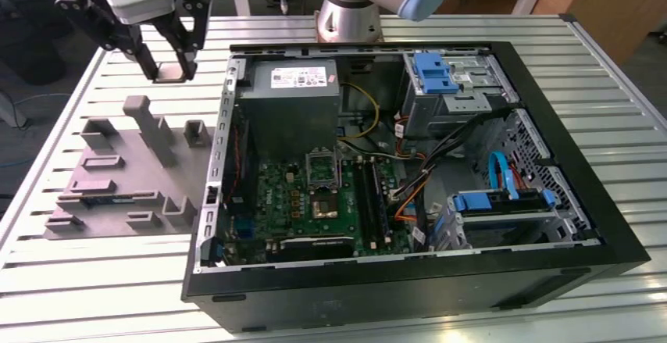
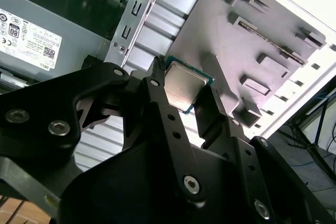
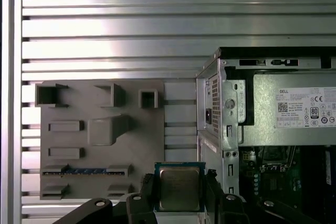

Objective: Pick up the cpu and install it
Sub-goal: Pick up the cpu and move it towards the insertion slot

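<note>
The cpu [image 2: 185,80], a flat square chip with a silvery top and a thin green rim, sits clamped between my black fingers [image 2: 164,109]. My gripper [image 1: 170,72] is shut on it and hangs above the slatted table. It is off the PC case's [image 1: 583,269] far corner on the exterior view's left, beyond the grey holder block [image 1: 125,179]. The first wrist view shows the cpu [image 3: 178,186] flat between the fingers [image 3: 212,191], beside the case's rear wall. The metal-framed socket [image 1: 322,170] on the green motherboard lies open inside the case.
The grey power supply box [image 1: 292,101] with its white label stands inside the case beyond the socket. Cables [image 1: 438,167] and blue drive brackets [image 1: 433,72] are on the exterior view's right side of the case. The holder block [image 3: 100,135] has several raised posts. The arm's base [image 1: 349,15] stands behind the case.
</note>
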`<control>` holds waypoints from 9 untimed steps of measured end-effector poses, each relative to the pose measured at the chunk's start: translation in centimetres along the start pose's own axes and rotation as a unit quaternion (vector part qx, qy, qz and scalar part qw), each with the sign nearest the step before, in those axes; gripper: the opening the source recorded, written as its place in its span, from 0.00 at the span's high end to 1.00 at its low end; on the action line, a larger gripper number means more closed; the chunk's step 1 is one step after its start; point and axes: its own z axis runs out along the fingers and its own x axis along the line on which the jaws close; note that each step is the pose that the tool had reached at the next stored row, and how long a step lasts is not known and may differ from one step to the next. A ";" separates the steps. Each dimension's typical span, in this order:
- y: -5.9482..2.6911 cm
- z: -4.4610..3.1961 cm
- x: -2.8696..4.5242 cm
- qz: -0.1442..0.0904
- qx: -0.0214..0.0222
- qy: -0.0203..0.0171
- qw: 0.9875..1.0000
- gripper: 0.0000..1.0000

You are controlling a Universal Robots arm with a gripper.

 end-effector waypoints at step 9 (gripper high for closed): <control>-0.26 -0.01 -0.42 0.000 0.000 0.000 1.000 0.53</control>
